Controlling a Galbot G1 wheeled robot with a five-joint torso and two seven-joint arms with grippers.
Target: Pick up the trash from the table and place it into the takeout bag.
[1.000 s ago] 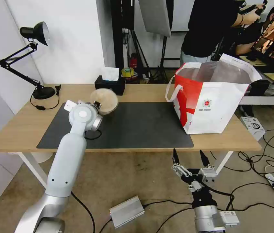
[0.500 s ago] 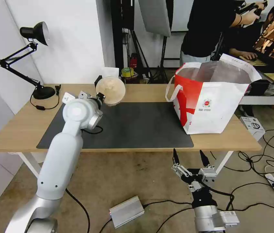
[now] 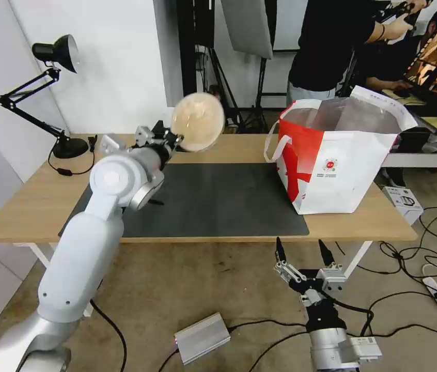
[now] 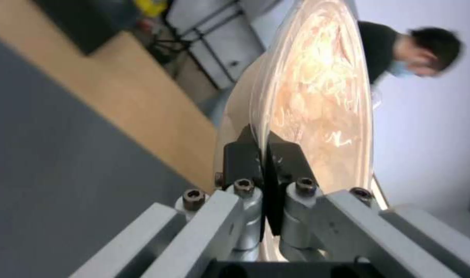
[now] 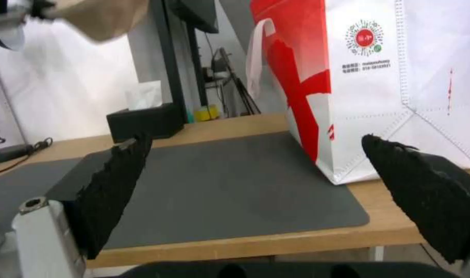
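Fingers [image 5: 116,185] of the right gripper [image 3: 303,253], black and ridged, are seen spread wide with nothing between them; that arm is parked low in front of the near edge of the table [image 3: 32,206], a long light wood-top desk with white legs. Farther in, over the large dark grey rectangular mat [image 3: 218,201], the left gripper [image 3: 172,139] is closed on the rim of the beige shallow plastic-lidded bowl [image 3: 198,121], which is held in the air above the far edge of the mat, tipped nearly on edge. In the left wrist view the two black fingers [image 4: 242,154] are pressed flat against each other with only the thin rim of the bowl [image 4: 317,96] pinched between them.

The bowl is judged to be very light and fairly stiff, yet easily crushed or creased at its thin wall; a rim pinch suits it, since the body is too wide to span. Because it is gripped at one point only, swinging or slipping in the grip is a risk, so a gentle carry is called for.

Well apart to the right, the large boxy white takeout bag [image 3: 342,170] with its red side panel and silver foil lining stands open on the table. Behind the bowl, a black tissue box [image 5: 145,119] sits on the far side.
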